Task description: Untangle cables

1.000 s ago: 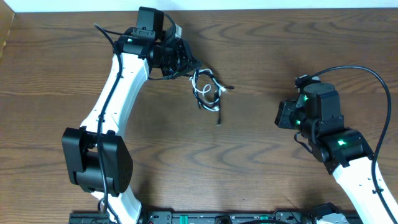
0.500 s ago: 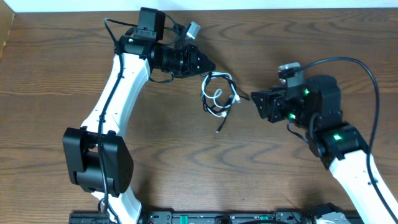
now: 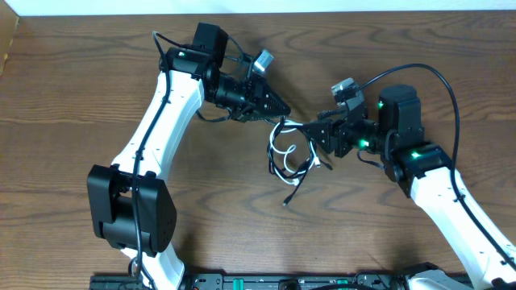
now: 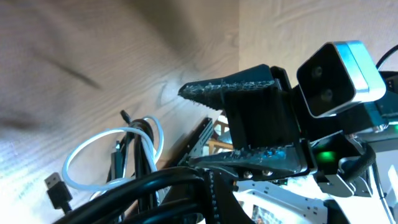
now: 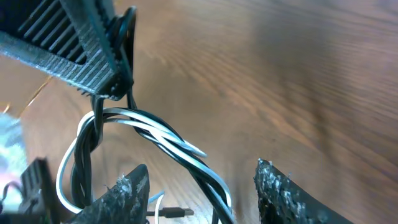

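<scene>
Near the middle of the table (image 3: 72,105), the cables (image 3: 289,157) sit in a loose bunch. The left gripper (image 3: 276,111) is pinched tight on their top loops. One plug end trails toward the near side.

A second ago the right gripper (image 3: 320,133) was well off to the right, with nothing by it. Now it has swung in and is just beside the bunch, on its right side. Its fingers (image 5: 134,186) are spread apart. Black and white strands run between them but are not squeezed yet. The left arm has also carried the bunch to the right and nearer, to meet it.

I think both arms are now set for the real work. One holds, and the other can pinch a strand and pull it out of the knot. No cable looks free yet.
</scene>
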